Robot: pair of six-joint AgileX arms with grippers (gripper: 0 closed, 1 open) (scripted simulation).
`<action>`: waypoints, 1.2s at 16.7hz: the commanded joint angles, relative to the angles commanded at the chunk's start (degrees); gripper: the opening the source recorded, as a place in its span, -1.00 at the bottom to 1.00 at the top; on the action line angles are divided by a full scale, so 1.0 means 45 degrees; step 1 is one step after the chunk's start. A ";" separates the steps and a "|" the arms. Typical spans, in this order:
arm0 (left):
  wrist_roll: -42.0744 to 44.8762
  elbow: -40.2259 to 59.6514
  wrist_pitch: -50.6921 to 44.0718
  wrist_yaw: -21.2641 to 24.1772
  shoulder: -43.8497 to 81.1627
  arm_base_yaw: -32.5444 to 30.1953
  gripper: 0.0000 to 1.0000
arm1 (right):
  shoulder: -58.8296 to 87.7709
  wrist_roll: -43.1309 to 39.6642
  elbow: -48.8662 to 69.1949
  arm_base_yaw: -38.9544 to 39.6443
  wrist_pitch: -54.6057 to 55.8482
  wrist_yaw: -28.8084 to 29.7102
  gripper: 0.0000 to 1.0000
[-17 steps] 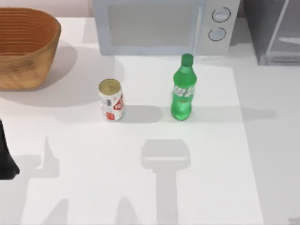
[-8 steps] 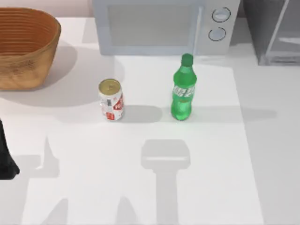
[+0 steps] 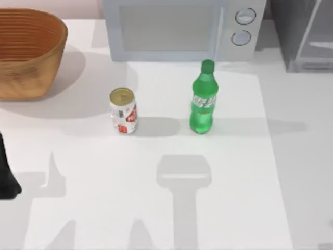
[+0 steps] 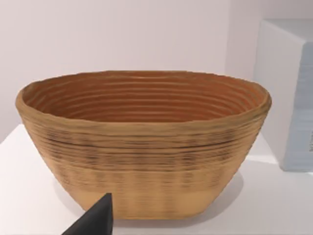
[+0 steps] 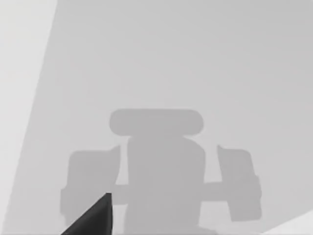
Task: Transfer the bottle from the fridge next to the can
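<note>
Just in front of the microwave [image 3: 179, 28], below its two knobs: bottle [image 3: 203, 99], upright on the table [image 3: 156, 208], green cap on. To the microwave's front-left, level with the bottle but well apart from it: can [image 3: 123, 110], upright, gold top showing. Right of the microwave, at the table's back corner: fridge [image 3: 304, 34], grey, only partly seen, with the bottle outside it. Left of the microwave: wicker basket [image 3: 28, 52], seen close in the left wrist view [image 4: 142, 142]. Far left of the microwave, at the table's front-left edge: left arm [image 3: 8, 174], a dark shape; cannot tell whether its gripper stands wide or narrow. Same for the right gripper: cannot tell; right wrist view dim grey, with shadow on the table.
</note>
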 joint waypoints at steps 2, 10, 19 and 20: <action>0.0000 0.0000 0.0000 0.0000 0.0000 0.0000 1.00 | 0.1758 -0.1770 0.0620 -0.1600 0.0001 -0.0776 1.00; 0.0000 0.0000 0.0000 0.0000 0.0000 0.0000 1.00 | 1.0871 -1.0727 0.3476 -0.9588 -0.0242 -0.4797 1.00; 0.0000 0.0000 0.0000 0.0000 0.0000 0.0000 1.00 | 2.0472 -2.0163 0.6440 -1.8028 -0.0500 -0.9276 1.00; 0.0000 0.0000 0.0000 0.0000 0.0000 0.0000 1.00 | 2.1206 -2.0896 0.6675 -1.8679 -0.0513 -0.9647 1.00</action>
